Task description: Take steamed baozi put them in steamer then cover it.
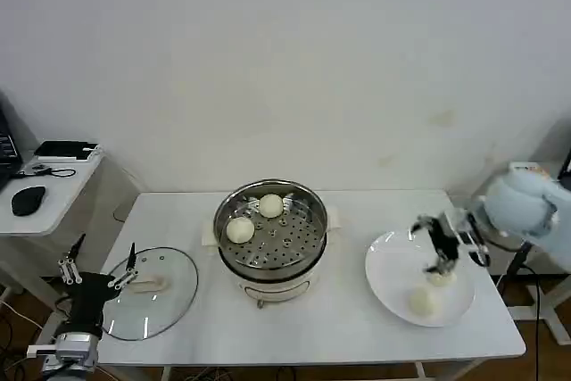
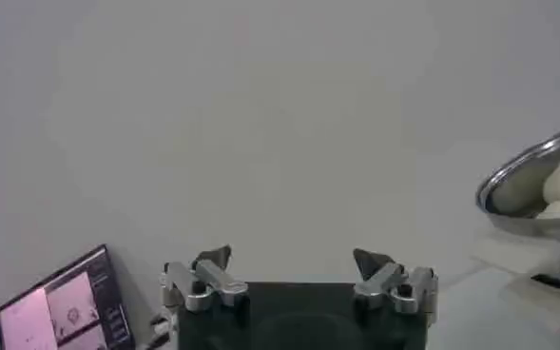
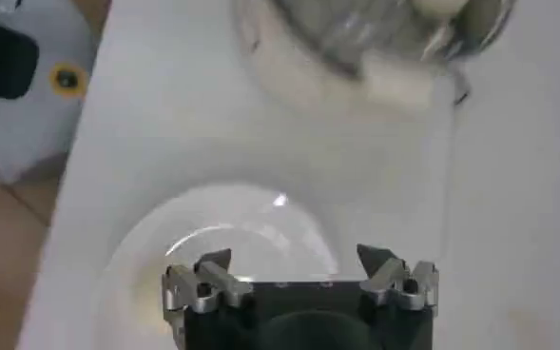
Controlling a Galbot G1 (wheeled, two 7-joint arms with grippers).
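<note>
Down at the near left, the left gripper (image 1: pixel 98 278) idles with jaws spread beside the cover (image 1: pixel 147 294) lying on the desk (image 1: pixel 339 310). Two baozi (image 1: pixel 240 230) sit in the steamer (image 1: pixel 270 229). Right gripper (image 1: pixel 440 265), jaws open, hangs directly above a plate (image 1: pixel 388 278) baozi (image 1: pixel 441 278), another baozi (image 1: pixel 421 301) just nearer.

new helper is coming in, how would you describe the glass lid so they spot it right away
On the white table, look to the robot's left of the steel steamer. The lid lies flat near the front edge, just right of the open left gripper. It is see-through with a cream bar handle, unlike the solid white plate on the far side.
</note>
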